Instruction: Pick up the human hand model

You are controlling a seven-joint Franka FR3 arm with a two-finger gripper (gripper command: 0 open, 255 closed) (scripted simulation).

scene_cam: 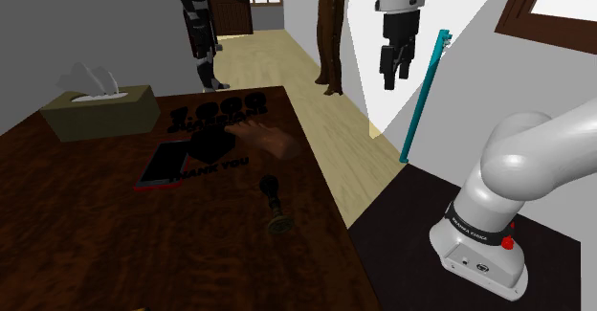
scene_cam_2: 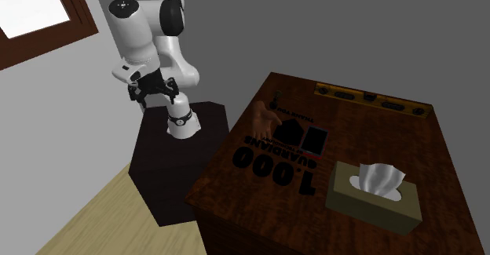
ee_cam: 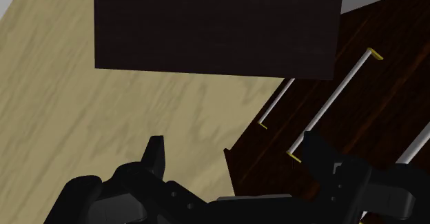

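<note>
Gripper is released: in the wrist view its fingers stand apart with nothing between them. It hangs high, off the table and well apart from the target; the wrist camera looks down at pale wood floor, the dark stand and a dark drawer front with slim handles. The human hand model, brownish, lies on the dark wooden table near the edge facing the stand, just beside a black printed item with "1,000" lettering. A small dark object sits near it. The tissue box is well apart at the far corner. A teal stick leans on the wall.
</note>
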